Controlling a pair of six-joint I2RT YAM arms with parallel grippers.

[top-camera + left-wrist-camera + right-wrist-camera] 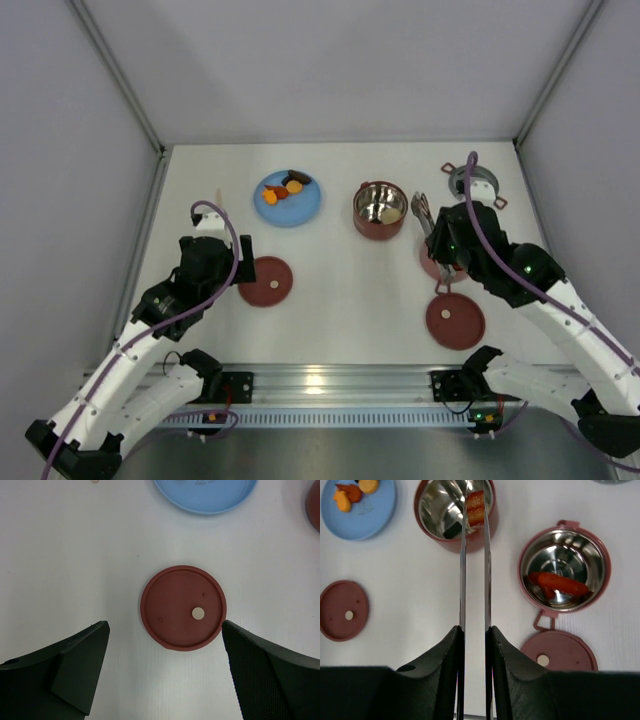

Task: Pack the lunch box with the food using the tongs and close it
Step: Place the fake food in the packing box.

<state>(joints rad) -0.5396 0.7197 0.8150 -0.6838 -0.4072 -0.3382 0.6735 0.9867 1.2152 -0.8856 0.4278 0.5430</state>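
R tool [475, 630] clamps long silver metal tongs [462, 580], which pinch brown-red food piece [475, 508] near dark-red steel-lined bowl [437, 505]; L tool [164, 626] spread above dark-red disc lid [175, 600].

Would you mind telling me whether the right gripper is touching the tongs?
Touching. The right wrist view shows the right gripper clamped on the tongs, its fingers pressing both arms from outside, no gap.
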